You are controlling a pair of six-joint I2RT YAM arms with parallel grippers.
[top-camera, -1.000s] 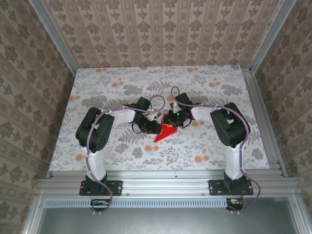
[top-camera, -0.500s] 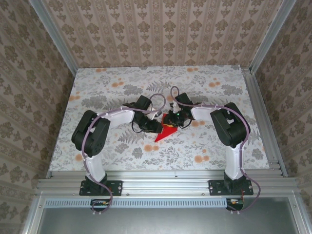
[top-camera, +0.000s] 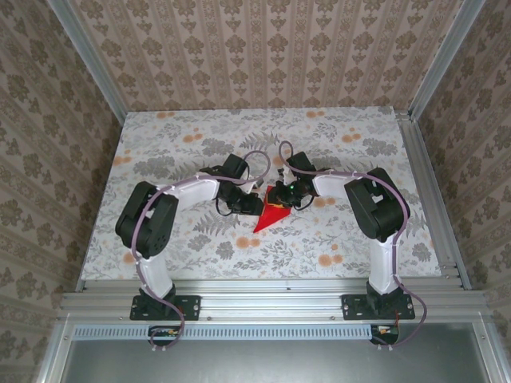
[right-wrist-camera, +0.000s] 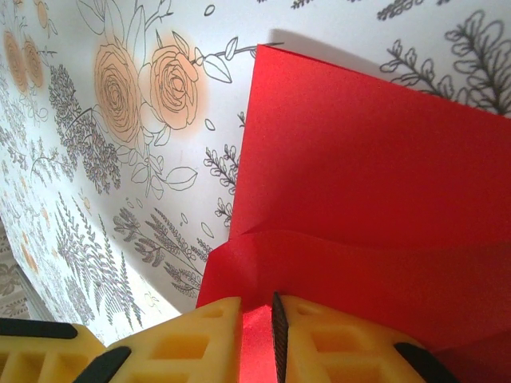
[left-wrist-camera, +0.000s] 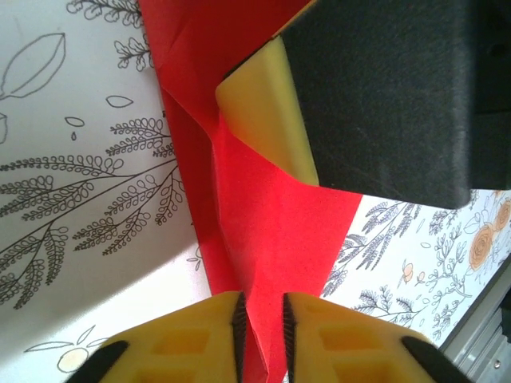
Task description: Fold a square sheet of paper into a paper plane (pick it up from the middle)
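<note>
Left arm (top-camera: 148, 219): my elbow had swung out toward the table's (top-camera: 160, 144) left edge since a second before.
Paper (top-camera: 270, 215): red, folded to a point, at the table's middle, tip toward the near edge.
Left gripper (left-wrist-camera: 262, 307): I pinched the paper's ridge, fingers nearly together.
Right gripper (right-wrist-camera: 257, 307): I clamped a raised red fold.

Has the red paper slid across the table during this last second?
No. The red paper keeps its near tip just right of and beyond the same printed orange flower.
</note>
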